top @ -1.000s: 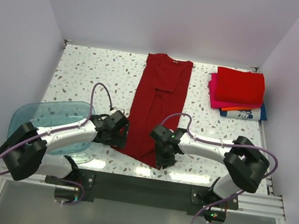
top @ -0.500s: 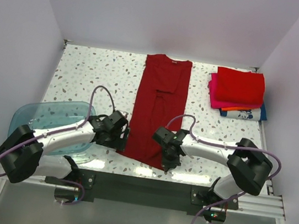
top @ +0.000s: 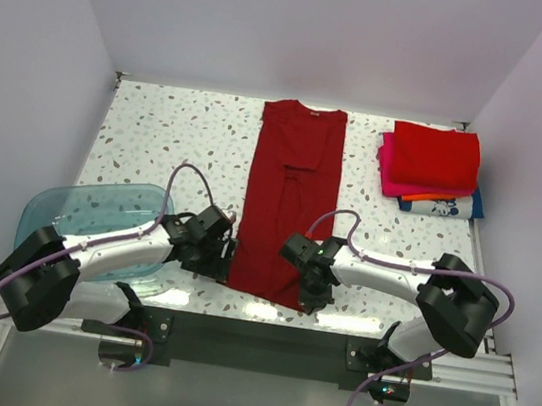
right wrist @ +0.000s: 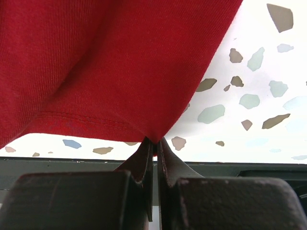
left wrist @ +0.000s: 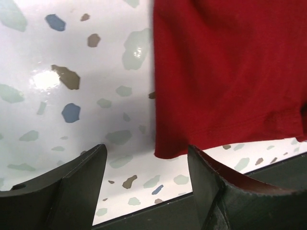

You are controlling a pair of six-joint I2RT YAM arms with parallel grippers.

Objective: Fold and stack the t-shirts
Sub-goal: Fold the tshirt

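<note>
Tub (top: 84, 202) left of dark red shirt (top: 287, 195)

Bright, even light is falling from above onto the white speckled glossy table (top: 150, 131), and its near edge is bleaching out in the overhead view. A white glare spot is shining on the tabletop in the left wrist view. The dark red soft cloth t-shirt (right wrist: 110, 62) is showing crisp knit texture, while the black right gripper (right wrist: 154, 143) is sitting dim and soft-focused beneath it.
</note>
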